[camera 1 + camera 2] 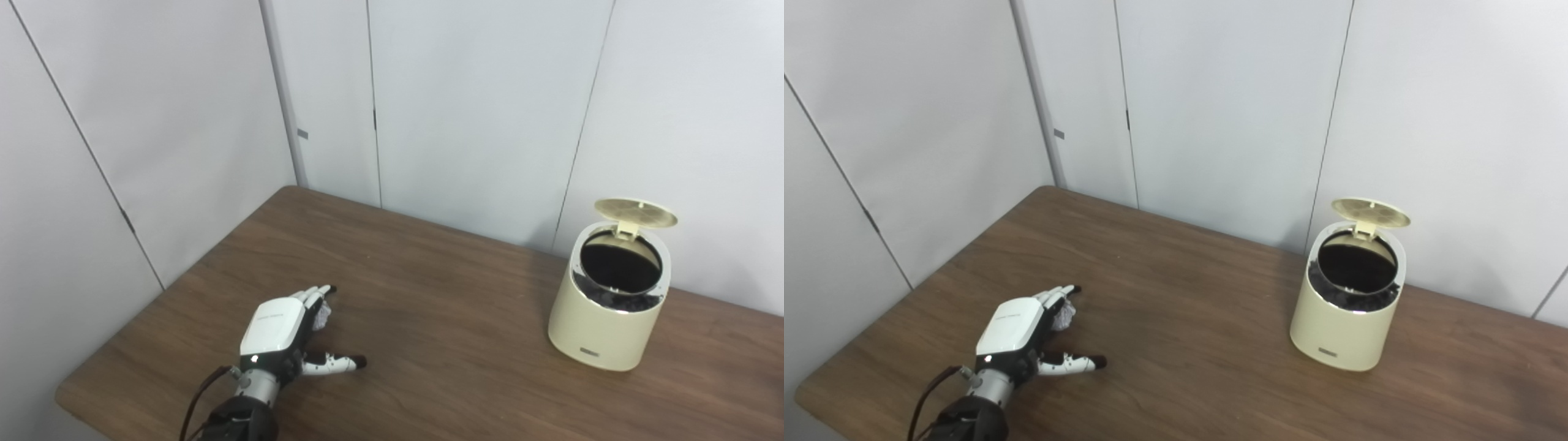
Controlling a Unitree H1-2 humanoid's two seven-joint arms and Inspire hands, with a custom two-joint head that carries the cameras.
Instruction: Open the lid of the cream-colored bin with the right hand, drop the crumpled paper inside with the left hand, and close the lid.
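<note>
Reaching low near the front left corner of the brown wooden table: white-and-black left hand, fingers curling over the small crumpled grey-white paper, thumb apart, grip not clearly closed. Standing well apart near the right back edge: cream-colored round bin, lid tilted open. Risking a loose pinch, paper slipping mid-carry. Right hand not showing.

- You see a table of matt brown wood grain.
- Your bin looks like smooth cream plastic with a shiny metal rim.
- Your left hand has a glossy white plastic shell.
</note>
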